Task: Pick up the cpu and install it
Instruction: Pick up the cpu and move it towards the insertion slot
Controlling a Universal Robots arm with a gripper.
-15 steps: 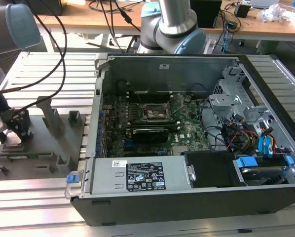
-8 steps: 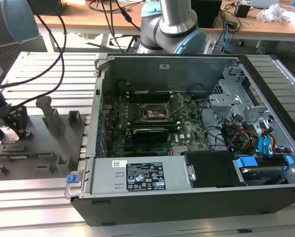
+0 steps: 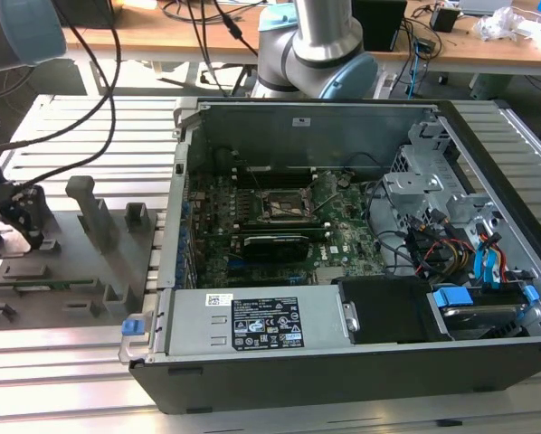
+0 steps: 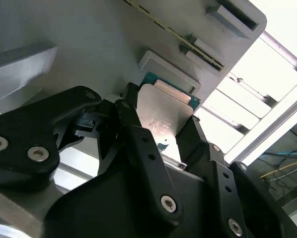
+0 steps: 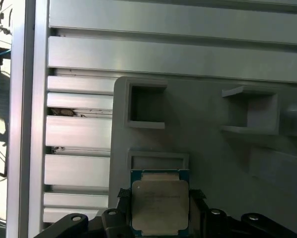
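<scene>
Grey plastic fixture (image 3: 71,262) seen at the exterior view's left, gripper (image 3: 28,233) set close over it, open computer case (image 3: 343,271) beside, in the second wrist view silvery cpu (image 4: 163,111) clamped by its edges between black fingers (image 4: 133,131), in the first wrist view cpu held near a framed fixture recess (image 5: 158,161).

The cpu (image 5: 160,206) is shiny metal — the fixture (image 5: 213,148) matt plastic.
</scene>
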